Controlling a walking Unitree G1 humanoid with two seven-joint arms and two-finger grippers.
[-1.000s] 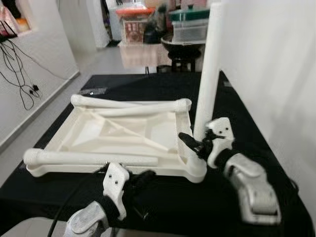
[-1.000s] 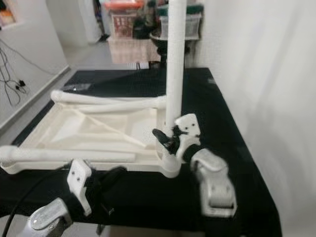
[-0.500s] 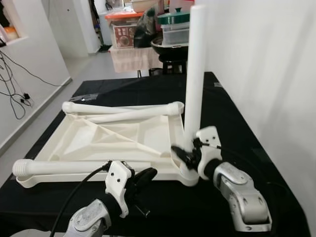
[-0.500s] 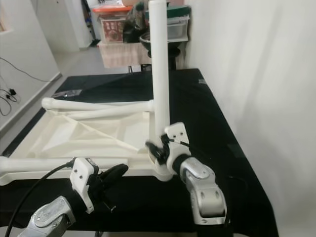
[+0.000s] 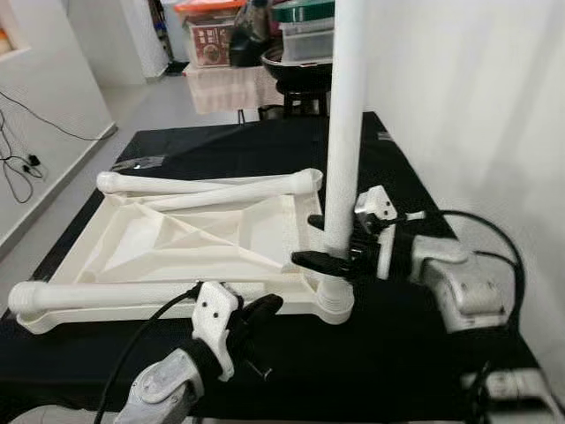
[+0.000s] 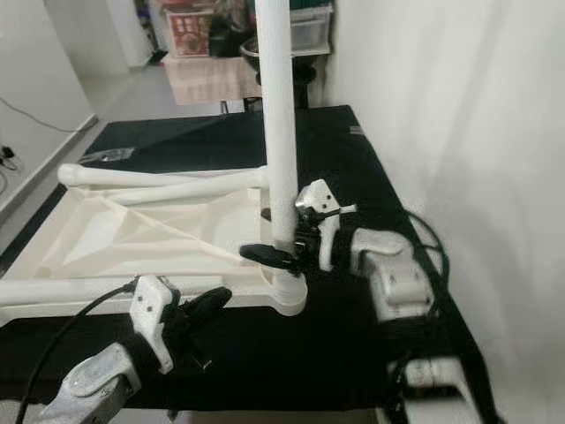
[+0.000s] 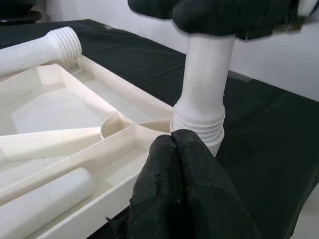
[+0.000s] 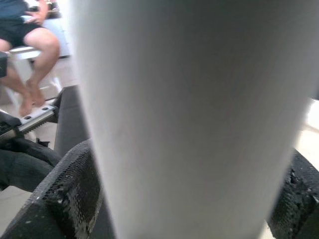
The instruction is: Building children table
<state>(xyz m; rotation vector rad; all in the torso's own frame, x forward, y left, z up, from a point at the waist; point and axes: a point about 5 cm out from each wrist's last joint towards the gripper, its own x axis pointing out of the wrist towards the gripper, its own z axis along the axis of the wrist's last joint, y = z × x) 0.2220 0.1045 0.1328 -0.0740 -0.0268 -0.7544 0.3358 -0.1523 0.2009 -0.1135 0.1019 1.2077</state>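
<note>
A white plastic tabletop (image 5: 190, 243) lies upside down on the black cloth-covered table (image 5: 415, 353) in front of me, its ribbed underside facing up. At its near right corner a tall white plastic leg (image 5: 344, 115) stands upright, its threaded lower end sitting in the round corner socket (image 5: 335, 305).

My right gripper (image 5: 340, 258) reaches in from the right and clamps this upright leg low down, just above the socket, one black finger on each side of the tube; in the right wrist view the black finger pads (image 8: 70, 199) press against the white tube on both sides.

My left gripper (image 5: 260, 309) rests at the near edge of the tabletop, just left of the socket. Its black fingers (image 7: 184, 194) are pressed together with nothing between them, their tips close to the leg's thread.

Two more white legs lie flat: one along the far edge (image 5: 207, 184), one along the near edge (image 5: 132, 291). A third lies at a slant (image 5: 238, 195) just inside the far one.

A seated person's bare legs (image 8: 30, 64) show beyond the table.
</note>
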